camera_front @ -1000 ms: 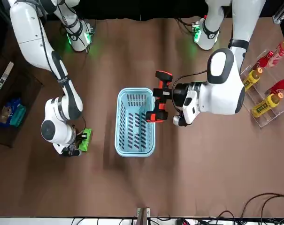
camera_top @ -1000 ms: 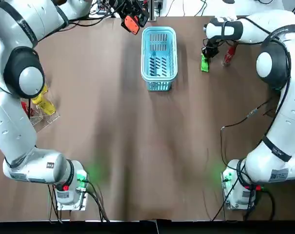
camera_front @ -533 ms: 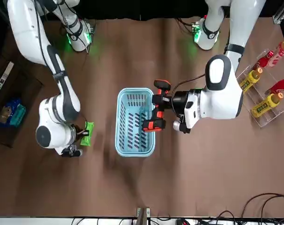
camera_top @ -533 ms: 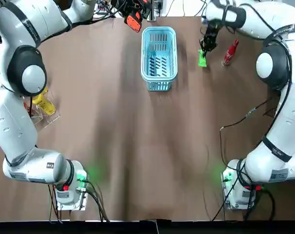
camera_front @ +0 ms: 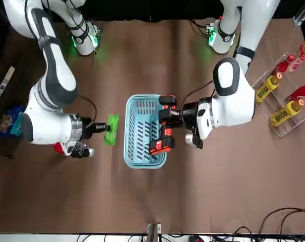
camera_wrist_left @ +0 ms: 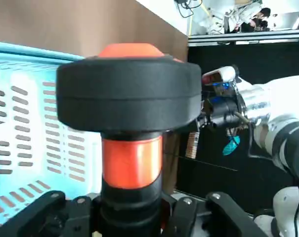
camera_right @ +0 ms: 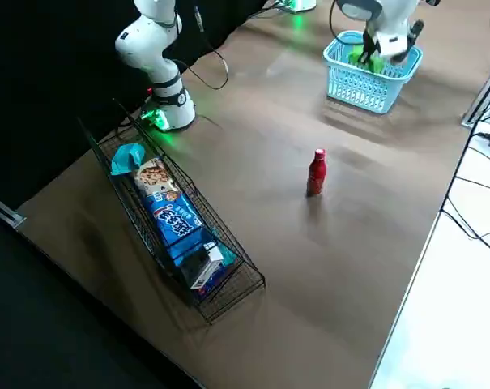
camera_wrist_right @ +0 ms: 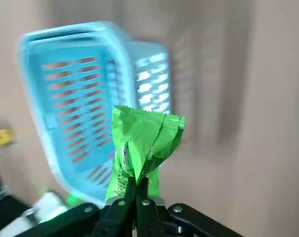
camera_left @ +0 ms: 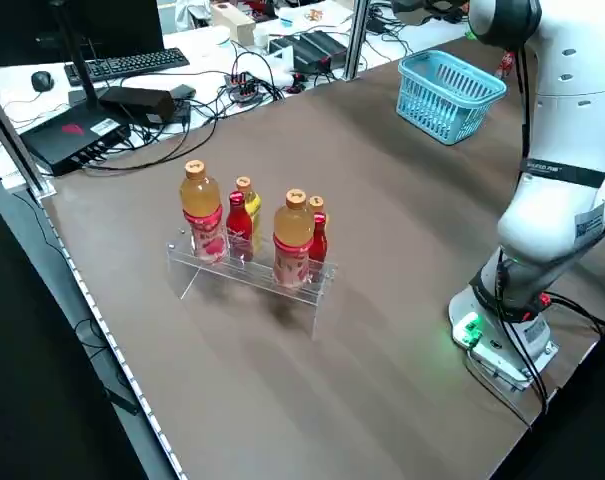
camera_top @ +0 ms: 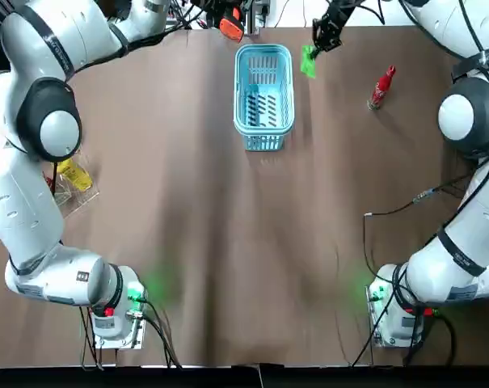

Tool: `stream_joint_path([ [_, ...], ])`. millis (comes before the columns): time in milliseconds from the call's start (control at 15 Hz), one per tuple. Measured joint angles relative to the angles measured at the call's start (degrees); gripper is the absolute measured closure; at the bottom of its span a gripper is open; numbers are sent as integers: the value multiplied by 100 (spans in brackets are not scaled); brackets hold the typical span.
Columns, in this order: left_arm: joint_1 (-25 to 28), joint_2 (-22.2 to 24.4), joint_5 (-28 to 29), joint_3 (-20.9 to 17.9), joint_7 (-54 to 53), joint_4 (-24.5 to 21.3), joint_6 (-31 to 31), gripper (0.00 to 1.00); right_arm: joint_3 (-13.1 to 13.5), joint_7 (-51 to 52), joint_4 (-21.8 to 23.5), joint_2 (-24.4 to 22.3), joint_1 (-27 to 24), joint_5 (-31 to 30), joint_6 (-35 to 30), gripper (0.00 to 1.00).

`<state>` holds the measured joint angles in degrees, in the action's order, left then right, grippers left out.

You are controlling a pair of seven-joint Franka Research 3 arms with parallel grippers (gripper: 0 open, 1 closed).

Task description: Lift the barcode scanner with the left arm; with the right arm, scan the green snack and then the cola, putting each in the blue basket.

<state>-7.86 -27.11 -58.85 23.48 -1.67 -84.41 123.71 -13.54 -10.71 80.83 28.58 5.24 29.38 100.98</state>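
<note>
Brown table [camera_top: 228,242] is carrying the blue basket [camera_top: 264,142] at its far middle. The right gripper [camera_front: 99,127] is pinching the green snack [camera_front: 112,129] by one end, fingers closed on it, holding it off the table just beside the basket's right wall; the packet's print is too small to read. The left gripper [camera_front: 175,117] is clamping the black-and-orange barcode scanner [camera_front: 161,141] by its handle at the basket's left side. The red cola [camera_top: 381,86] is standing upright, well right of the basket, its label unreadable.
</note>
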Motion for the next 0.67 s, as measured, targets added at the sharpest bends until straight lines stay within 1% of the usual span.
stream_joint_path([
  [200,-134,-9,-221,1,156,0,5,93,-192,-414,-203,-54,24,428,111,99],
  [333,-233,-21,-238,1,323,-1,11,93,-221,-533,-353,-61,46,627,332,99],
  [533,-311,-32,-238,1,566,-1,20,93,-234,-558,-385,-60,92,818,880,99],
  [667,-359,-33,-238,2,630,-1,20,93,-235,-572,-385,-60,128,834,971,99],
])
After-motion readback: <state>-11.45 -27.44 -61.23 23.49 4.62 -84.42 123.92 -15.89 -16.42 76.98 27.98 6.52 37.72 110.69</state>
